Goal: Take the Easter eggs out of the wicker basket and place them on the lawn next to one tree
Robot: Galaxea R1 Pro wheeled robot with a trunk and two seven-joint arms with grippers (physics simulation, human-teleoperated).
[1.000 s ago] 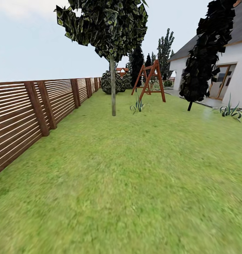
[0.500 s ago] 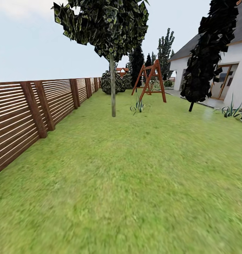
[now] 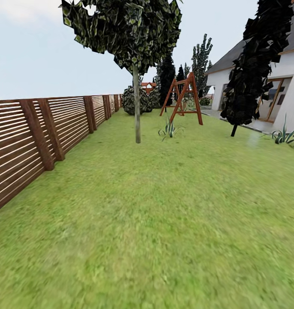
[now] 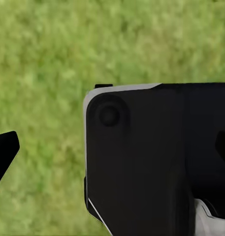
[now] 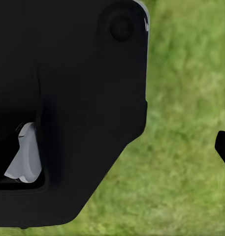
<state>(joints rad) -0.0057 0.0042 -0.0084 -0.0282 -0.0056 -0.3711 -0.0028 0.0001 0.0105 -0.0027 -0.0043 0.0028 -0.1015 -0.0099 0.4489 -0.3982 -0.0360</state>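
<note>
1. ahead on the wide mottled green lawn (image 3: 164,206): a small tree with a thin, straight, pale grey trunk and a dense crown of dark angular leaves (image 3: 137,107), standing near the middle of the grass strip, well apart from the camera.
2. just beside that trunk, a low spiky striped plant (image 3: 168,128); behind both, a reddish-brown wooden a-frame swing (image 3: 183,98).
3. along one side, a brown slatted wooden fence (image 3: 40,133) running toward a rounded dark shrub (image 3: 136,101) at the far end.
4. on the other side, a tall dark columnar tree (image 3: 252,64) in front of a white house with a grey roof (image 3: 284,73), with another spiky plant (image 3: 286,136) at its foot.
5. no sign here of painted eggs or of a woven basket, so cannot say where they are.
6. in both wrist views, grass below and a dark robot body part across the frame; cannot tell whether the jaws on either arm are spread, pressed together or pinching an egg.
7. likely step: travelling over the lawn, apparently toward the thin-trunked tree.
8. next move, as judged: drive close to the trunk's base, stop short of the spiky plant, then lower an arm to the grass there.
</note>
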